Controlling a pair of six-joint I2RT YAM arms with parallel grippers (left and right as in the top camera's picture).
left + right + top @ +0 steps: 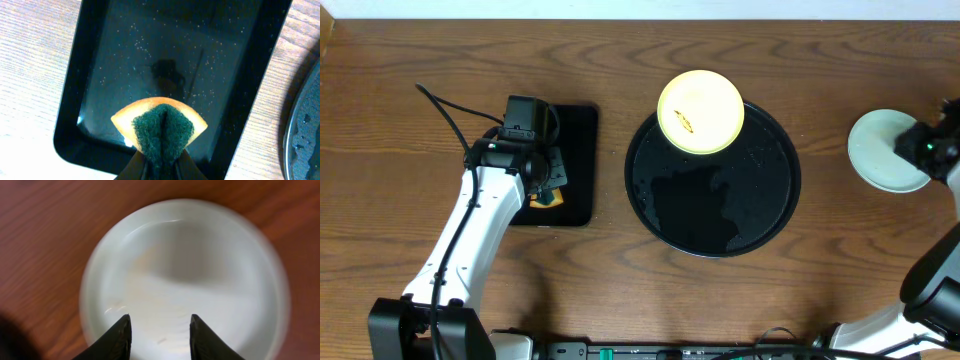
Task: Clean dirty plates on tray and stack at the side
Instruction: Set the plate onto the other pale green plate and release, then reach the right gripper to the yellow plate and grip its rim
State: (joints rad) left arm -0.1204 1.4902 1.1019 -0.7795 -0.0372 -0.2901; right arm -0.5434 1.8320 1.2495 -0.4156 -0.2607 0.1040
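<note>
1 yellow plate (700, 110) overlaps the tray's (712, 215) far rim; remainder bare.

The setting reads as a robotics lab bench: a brown wood-grain table (620, 50) has a white left robot arm (470, 230) and a white right robot arm (935, 285) based at its near edge, with loose black cables (445, 108) trailing. The kitchenware looks like staged props: a large round glossy black tray (720, 225), a pale yellow round plate (700, 112), a pale mint-white round plate (875, 150), a small rectangular black tray (578, 160) and a yellow-and-green sponge (160, 125).
</note>
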